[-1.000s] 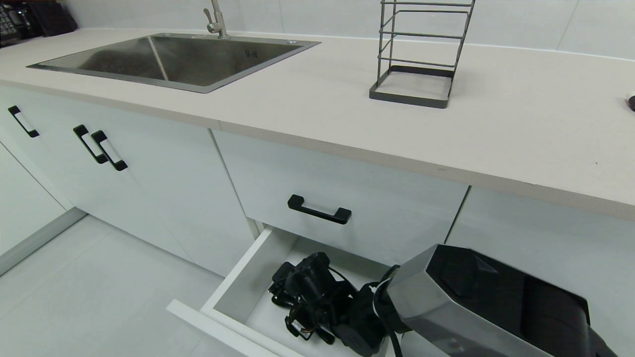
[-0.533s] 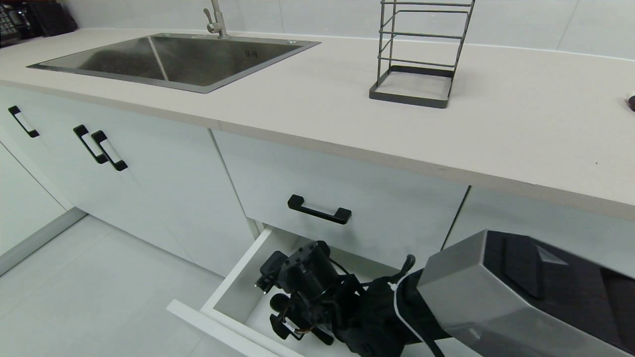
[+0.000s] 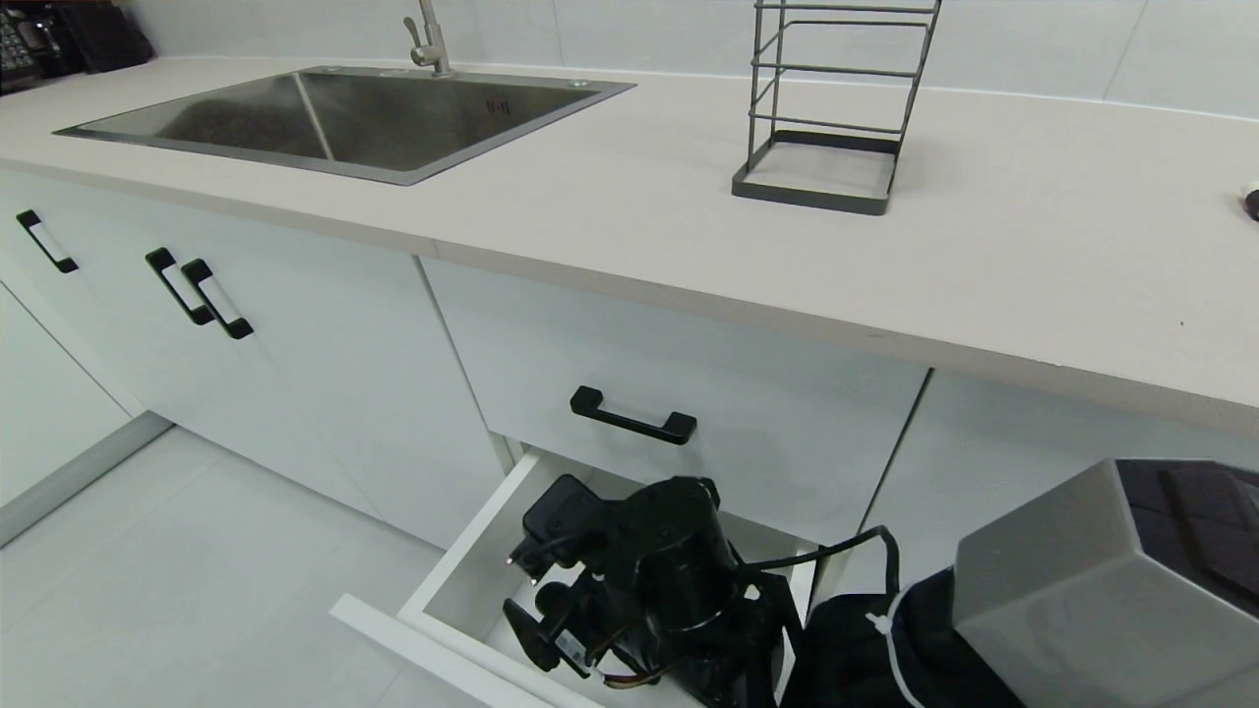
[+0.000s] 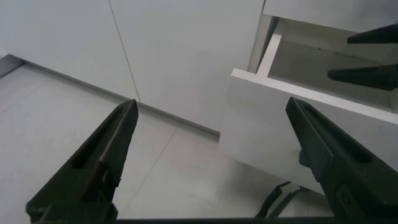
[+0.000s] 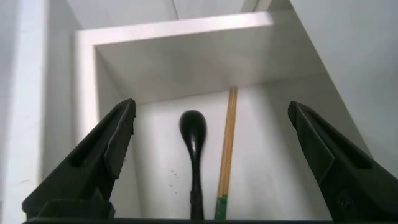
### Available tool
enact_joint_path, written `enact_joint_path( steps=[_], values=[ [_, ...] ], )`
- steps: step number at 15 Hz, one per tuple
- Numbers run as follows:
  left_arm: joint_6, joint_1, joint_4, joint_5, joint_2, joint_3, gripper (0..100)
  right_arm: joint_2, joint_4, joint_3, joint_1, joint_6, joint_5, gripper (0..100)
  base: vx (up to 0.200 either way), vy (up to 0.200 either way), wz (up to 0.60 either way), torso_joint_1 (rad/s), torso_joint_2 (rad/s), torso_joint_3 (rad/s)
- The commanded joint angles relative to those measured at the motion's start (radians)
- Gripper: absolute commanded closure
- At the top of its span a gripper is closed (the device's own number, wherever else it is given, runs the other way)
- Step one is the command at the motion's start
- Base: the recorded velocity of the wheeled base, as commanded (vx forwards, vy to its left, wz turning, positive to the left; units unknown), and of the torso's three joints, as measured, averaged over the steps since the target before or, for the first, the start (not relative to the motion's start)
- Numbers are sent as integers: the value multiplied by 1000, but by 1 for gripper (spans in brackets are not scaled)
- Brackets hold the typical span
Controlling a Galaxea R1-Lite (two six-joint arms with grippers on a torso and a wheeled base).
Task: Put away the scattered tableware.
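The lower drawer (image 3: pixel 460 556) under the counter stands pulled out. My right gripper (image 3: pixel 536 595) hangs over its inside, open, with nothing between its fingers. In the right wrist view (image 5: pixel 210 106) a black spoon (image 5: pixel 193 134) and a pair of wooden chopsticks (image 5: pixel 227 149) lie side by side on the white drawer floor (image 5: pixel 273 162), below the open fingers. My left gripper (image 4: pixel 211 102) is open and holds nothing, low over the floor tiles beside the drawer's white front (image 4: pixel 280 130).
Above the open drawer is a shut drawer with a black handle (image 3: pixel 632 418). On the counter (image 3: pixel 610 216) stand a steel sink (image 3: pixel 344 108) and a dark wire rack (image 3: pixel 836 108). Cabinet doors with black handles (image 3: pixel 197 290) are to the left. A small dark object (image 3: pixel 1251 202) lies at the counter's right edge.
My right arm's grey housing has swung to the right in the head view. The right gripper has turned and risen a little over the open drawer.
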Motion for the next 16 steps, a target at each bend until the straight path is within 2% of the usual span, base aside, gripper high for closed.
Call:
enact_joint_path(
  steps=[1, 9, 10, 16],
  values=[
    [0, 0, 0, 0, 0, 0, 0, -64, -36, 74, 8, -23, 18, 0, 0, 0, 0, 0, 0, 0],
    [0, 0, 0, 0, 0, 0, 0, -269, -64, 307, -4, -23, 80, 0, 0, 0, 0, 0, 0, 0],
    [0, 0, 0, 0, 0, 0, 0, -337, -65, 394, -6, -23, 96, 0, 0, 0, 0, 0, 0, 0],
    [0, 2, 0, 0, 0, 0, 0, -610, -64, 676, -37, -24, 141, 0, 0, 0, 0, 0, 0, 0]
  ],
)
